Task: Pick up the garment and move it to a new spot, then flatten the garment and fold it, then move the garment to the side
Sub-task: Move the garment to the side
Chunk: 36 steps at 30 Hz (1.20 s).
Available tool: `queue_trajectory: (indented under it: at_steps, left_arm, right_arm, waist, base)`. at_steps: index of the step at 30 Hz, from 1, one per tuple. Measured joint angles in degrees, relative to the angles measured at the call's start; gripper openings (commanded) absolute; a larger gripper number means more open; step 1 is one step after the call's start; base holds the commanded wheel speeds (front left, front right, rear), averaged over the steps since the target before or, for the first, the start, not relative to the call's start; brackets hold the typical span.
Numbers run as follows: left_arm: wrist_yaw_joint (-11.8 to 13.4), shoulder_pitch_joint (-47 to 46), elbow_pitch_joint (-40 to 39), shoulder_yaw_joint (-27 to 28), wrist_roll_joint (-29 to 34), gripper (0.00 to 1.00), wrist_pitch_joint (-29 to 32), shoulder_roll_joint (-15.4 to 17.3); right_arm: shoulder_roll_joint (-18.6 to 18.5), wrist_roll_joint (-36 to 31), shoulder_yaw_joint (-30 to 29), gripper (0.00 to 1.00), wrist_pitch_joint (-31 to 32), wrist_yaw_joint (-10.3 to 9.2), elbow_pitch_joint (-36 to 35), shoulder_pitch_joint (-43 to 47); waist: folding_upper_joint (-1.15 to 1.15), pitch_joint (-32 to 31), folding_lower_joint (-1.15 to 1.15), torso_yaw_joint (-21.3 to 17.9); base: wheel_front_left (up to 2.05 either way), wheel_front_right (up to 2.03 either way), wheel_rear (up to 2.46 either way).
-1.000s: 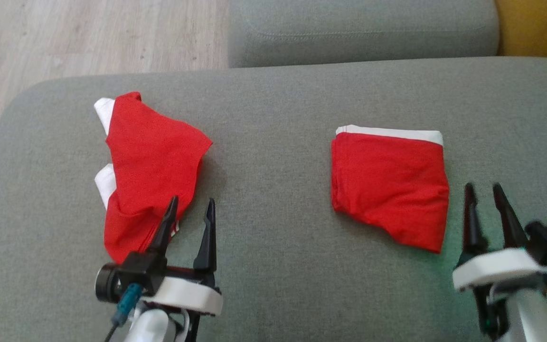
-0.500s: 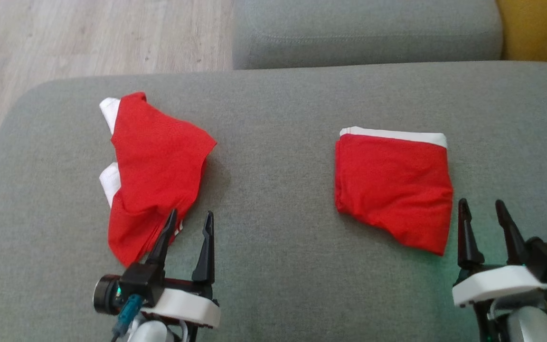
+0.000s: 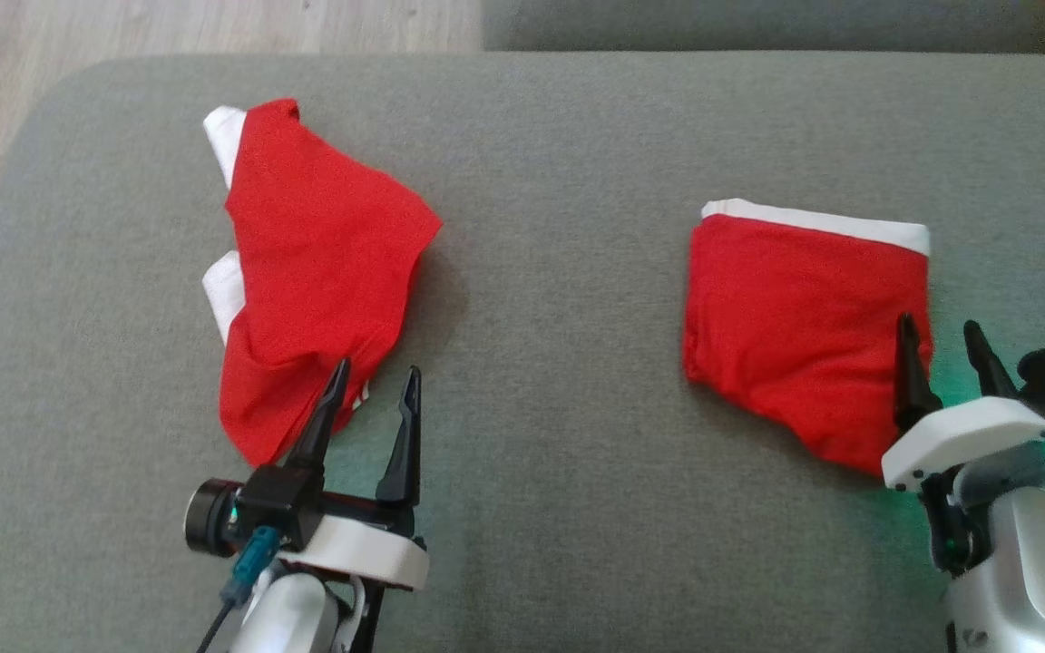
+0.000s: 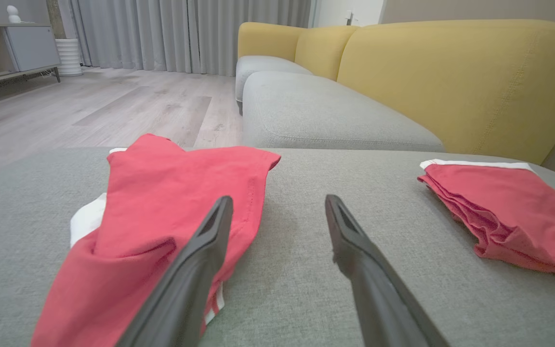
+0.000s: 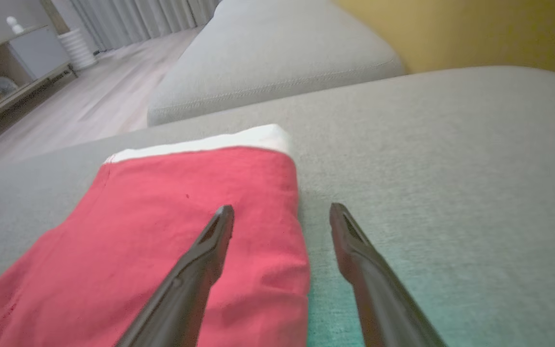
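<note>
grey cushion (image 3: 559, 272): the whole head view has shifted since the earlier frame, a camera move. folded garment (image 3: 804, 326) lies toward 3 o'clock; loose garment (image 3: 314, 263) toward 9 o'clock, not yet folded. right gripper (image 3: 938, 322), jaws lately widened to full spread, empty, straddles the folded piece's 4 o'clock edge, earlier clear of it; judged a grasp being set up. left gripper (image 3: 376, 367), spread, empty, at the loose garment's 5 o'clock corner.

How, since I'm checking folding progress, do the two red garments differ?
The left red garment lies rumpled and irregular; the right red garment is folded into a compact block. The left one's white trim peeks out in two patches; the right one's runs as one straight band. Both are red and white, on the grey cushion.
</note>
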Motion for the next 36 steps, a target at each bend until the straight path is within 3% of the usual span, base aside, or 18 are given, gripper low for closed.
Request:
queue_trajectory:
  at_steps: [10, 11, 13, 19, 24, 30, 36]
  left_arm:
    - [0.01, -1.24, 0.07, -0.10, 0.00, 1.00, 0.00, -0.03]
    - [0.01, -1.29, 0.05, -0.10, 0.00, 1.00, 0.00, -0.04]
    - [0.02, -1.30, 0.04, -0.08, 0.00, 1.00, -0.01, -0.04]
    - [0.04, -1.29, 0.07, 0.02, 0.00, 1.00, -0.01, -0.05]
    - [0.04, -1.24, 0.12, 0.19, 0.00, 1.00, -0.01, -0.07]
    - [0.04, -0.98, -0.47, 0.29, 0.00, 1.00, 0.00, -0.07]
    - [0.02, -1.05, -1.31, 0.23, 0.01, 1.00, -0.01, -0.11]
  right_arm:
    - [-0.52, -0.19, -0.04, 1.00, 5.55, 0.00, 8.47, -4.44]
    - [-0.70, -0.19, 0.35, 0.91, 5.91, 0.00, 8.76, -4.86]
    - [-1.14, -0.41, 1.59, 0.00, 5.90, 0.00, 9.18, -5.31]
    - [-2.86, -2.93, 5.88, 0.00, 4.64, 0.00, 9.40, -5.48]
    - [-7.11, -4.22, 11.41, 0.00, 4.56, 0.00, 7.90, -5.53]
    - [-17.37, -4.02, 17.18, 0.00, 6.49, 0.00, 6.16, -5.72]
    - [-29.10, -3.50, 16.11, 0.00, 6.44, 0.00, 10.49, -7.61]
  waist:
    - [0.00, 2.50, -0.01, 2.46]
    - [0.00, 2.51, -0.01, 2.44]
    - [0.00, 2.36, -0.01, 2.25]
    - [0.00, 0.95, -0.01, 1.18]
    - [0.00, -0.77, -0.01, 0.01]
    - [0.00, -1.35, -0.02, -0.61]
    - [0.00, 0.64, -0.02, 0.44]
  base:
    - [0.00, 0.00, 0.00]
    - [0.00, 0.00, 0.00]
    - [0.00, 0.00, 0.00]
    - [0.00, 0.00, 0.00]
    - [0.00, 0.00, 0.00]
    - [0.00, 0.00, 0.00]
    - [0.00, 0.00, 0.00]
